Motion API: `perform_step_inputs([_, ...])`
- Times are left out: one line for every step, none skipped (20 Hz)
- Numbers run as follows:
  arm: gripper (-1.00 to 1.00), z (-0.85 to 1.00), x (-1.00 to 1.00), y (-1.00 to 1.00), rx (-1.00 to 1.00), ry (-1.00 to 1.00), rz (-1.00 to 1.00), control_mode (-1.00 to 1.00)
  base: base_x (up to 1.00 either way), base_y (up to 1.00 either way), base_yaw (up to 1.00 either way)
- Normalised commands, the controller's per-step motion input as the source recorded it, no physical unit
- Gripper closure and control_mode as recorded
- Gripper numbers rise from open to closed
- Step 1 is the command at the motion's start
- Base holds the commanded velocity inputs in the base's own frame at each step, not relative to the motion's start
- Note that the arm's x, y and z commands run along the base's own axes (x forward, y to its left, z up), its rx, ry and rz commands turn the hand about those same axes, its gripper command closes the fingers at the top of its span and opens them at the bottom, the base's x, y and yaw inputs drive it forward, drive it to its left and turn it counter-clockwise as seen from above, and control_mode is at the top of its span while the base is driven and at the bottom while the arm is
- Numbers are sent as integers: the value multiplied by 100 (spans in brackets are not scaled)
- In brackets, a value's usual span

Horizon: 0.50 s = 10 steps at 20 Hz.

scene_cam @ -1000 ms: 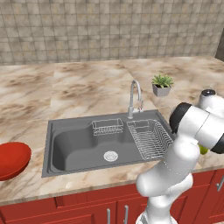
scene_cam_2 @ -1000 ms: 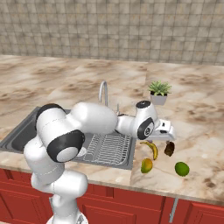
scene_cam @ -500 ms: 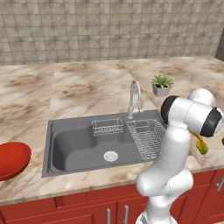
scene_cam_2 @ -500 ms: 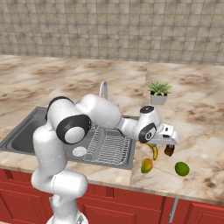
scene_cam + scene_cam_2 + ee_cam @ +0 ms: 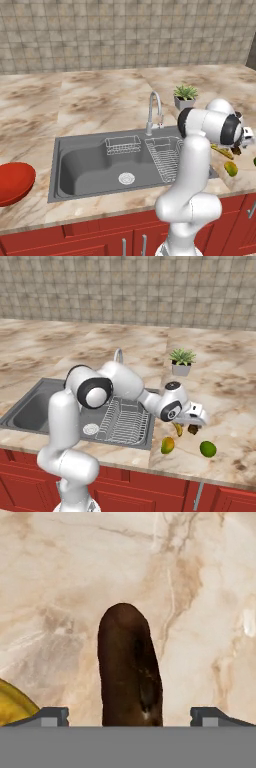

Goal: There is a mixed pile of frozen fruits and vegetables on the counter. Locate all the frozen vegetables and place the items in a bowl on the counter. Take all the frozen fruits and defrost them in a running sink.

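Since the earlier frame, arm and gripper [image 5: 194,425] have lowered over the counter [image 5: 235,406] right of the sink [image 5: 35,411]. Jaws stand wide, empty, straddling a dark brown vegetable [image 5: 130,667]; its long axis runs straight ahead between the fingertips. Banana [image 5: 177,429] lies just beside.

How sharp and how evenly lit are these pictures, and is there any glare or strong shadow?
Left base view: even, soft light, with no glossy shine on the red bowl. Right base view: sharp, with only faint shadows under the fruit on the counter. Hand view: the dark brown item looks reasonably sharp between the open fingers.
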Motion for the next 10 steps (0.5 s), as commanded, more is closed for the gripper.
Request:
perform_step_inputs([-100,-26,19,-21,0,0,-5,-100,0,0,0])
perform_step_inputs([-100,-28,17,-20,0,0,-5,-100,0,0,0])
perform_step_inputs([-100,-27,16,-17,0,1,-4,-100,0,0,0])
perform_step_inputs([-100,-29,18,-12,0,2,-4,-100,0,0,0])
perform_step_inputs([100,-30,6,-4,1,1,-2,-100,0,0,0])
perform_step_inputs([100,-31,7,0,0,1,-1,-100,0,0,0])
perform_step_inputs([100,-31,8,0,0,1,-1,-100,0,0,0])
perform_step_inputs([100,-31,0,0,2,0,0,-100,0,0,0])
perform_step_inputs([100,-30,0,0,3,0,0,-100,0,0,0])
perform_step_inputs([100,-29,0,0,3,0,0,-100,0,0,0])
